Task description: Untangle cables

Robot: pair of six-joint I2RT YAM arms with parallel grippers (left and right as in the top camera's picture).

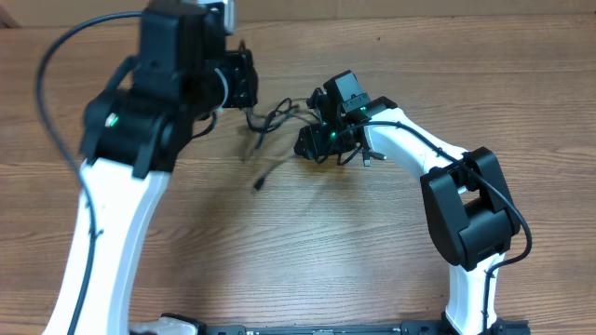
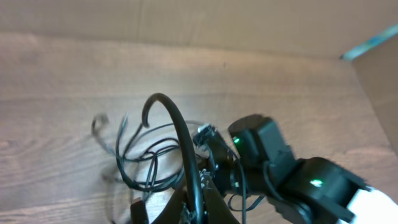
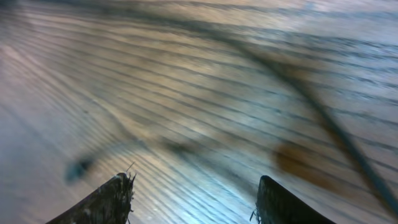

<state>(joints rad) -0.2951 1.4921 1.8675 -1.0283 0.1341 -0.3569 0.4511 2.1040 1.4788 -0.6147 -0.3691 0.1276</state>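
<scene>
A loose tangle of thin black cables (image 1: 276,115) hangs over the wooden table between my two grippers, with one plug end (image 1: 259,182) trailing toward the front. My left gripper (image 1: 248,97) is at the tangle's left side. In the left wrist view it (image 2: 198,200) is shut on one black cable (image 2: 177,127) that arcs up out of the jaws, while the other loops (image 2: 146,162) hang to the left. My right gripper (image 1: 315,140) sits at the tangle's right edge. Its fingers (image 3: 193,186) stand open over blurred wood, nothing between them.
The right arm's black and white links (image 1: 466,200) cross the table's right side, and the left arm (image 1: 121,195) covers the left. A brown cardboard wall (image 2: 249,25) stands behind the table. A blurred dark cable (image 3: 323,112) runs across the right wrist view.
</scene>
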